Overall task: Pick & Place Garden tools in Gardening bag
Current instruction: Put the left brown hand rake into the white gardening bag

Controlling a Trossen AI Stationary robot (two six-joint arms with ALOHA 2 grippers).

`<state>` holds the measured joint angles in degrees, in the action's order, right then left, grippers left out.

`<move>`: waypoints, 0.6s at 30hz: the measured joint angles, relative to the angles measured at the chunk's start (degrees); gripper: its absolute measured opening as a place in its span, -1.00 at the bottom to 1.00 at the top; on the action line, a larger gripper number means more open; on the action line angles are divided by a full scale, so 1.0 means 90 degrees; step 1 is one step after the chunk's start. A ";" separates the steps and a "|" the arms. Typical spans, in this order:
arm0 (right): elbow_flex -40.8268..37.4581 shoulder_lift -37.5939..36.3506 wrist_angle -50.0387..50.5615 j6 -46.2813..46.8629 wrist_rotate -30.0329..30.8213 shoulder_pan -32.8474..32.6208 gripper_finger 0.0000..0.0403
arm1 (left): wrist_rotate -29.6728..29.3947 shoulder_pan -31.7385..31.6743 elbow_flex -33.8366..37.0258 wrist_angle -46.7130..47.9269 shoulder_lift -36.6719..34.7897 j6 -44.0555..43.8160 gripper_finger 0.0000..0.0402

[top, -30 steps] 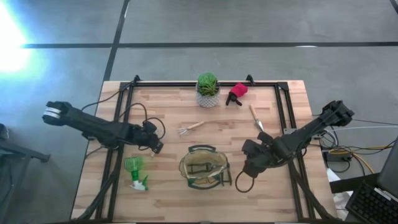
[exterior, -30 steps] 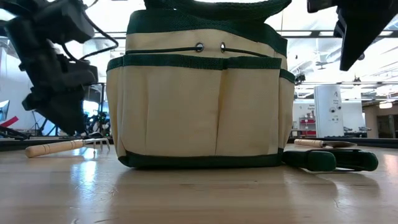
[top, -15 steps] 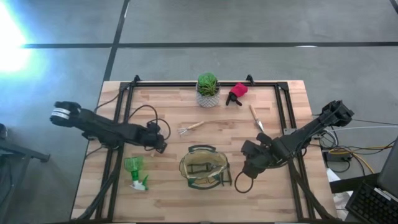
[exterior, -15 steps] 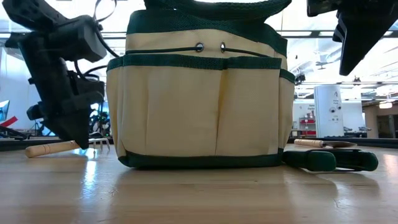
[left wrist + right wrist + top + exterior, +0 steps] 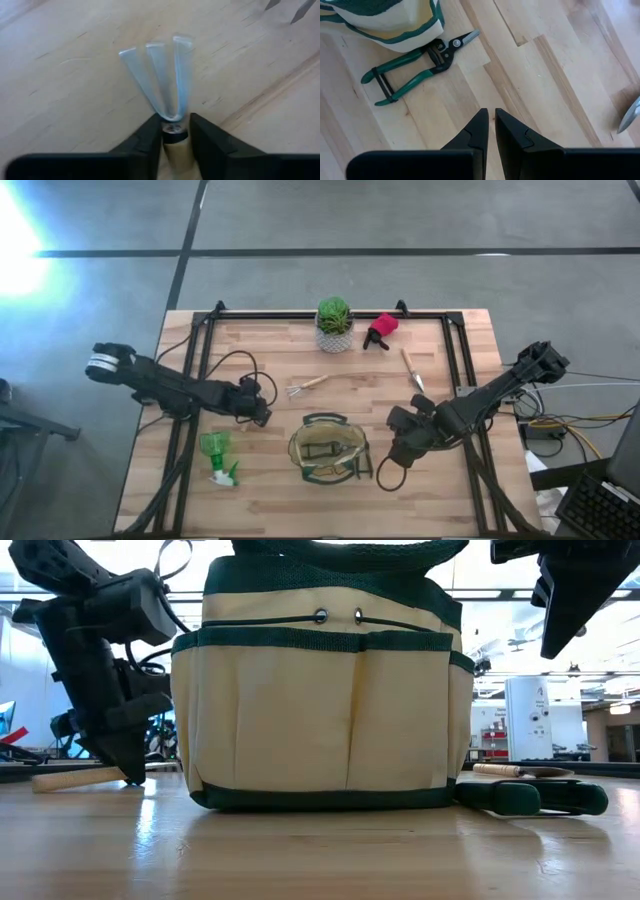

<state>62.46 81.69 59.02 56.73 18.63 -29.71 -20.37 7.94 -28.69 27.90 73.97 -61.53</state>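
Items lying on the tabletop (image 5: 470, 480), by count: one gardening bag (image 5: 326, 448); two hand forks (image 5: 306, 386); one trowel (image 5: 411, 370); one pair of green-handled pruners (image 5: 416, 64); one green spray bottle (image 5: 217, 457); one red-and-black sprayer piece (image 5: 380, 330); one potted plant (image 5: 334, 324). Two arms are showing, one hand each: left hand (image 5: 258, 411), right hand (image 5: 397, 452).
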 joint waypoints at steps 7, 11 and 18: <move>0.0000 0.0000 0.0002 -0.0042 0.0094 0.0000 -0.87 | 0.0065 -0.0002 -0.0002 -0.0010 0.0000 0.0187 -0.67; 0.0002 0.0000 0.0015 -0.0122 0.0102 0.0000 -0.87 | 0.0086 -0.0002 -0.0002 -0.0010 0.0000 0.0229 -0.67; 0.0005 0.0000 0.0015 -0.0202 0.0102 0.0000 -0.87 | 0.0359 0.0002 0.0012 0.0041 -0.0238 0.0594 -0.67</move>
<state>62.50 81.69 59.16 54.91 19.55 -29.71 -17.14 7.97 -28.58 28.27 71.83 -56.18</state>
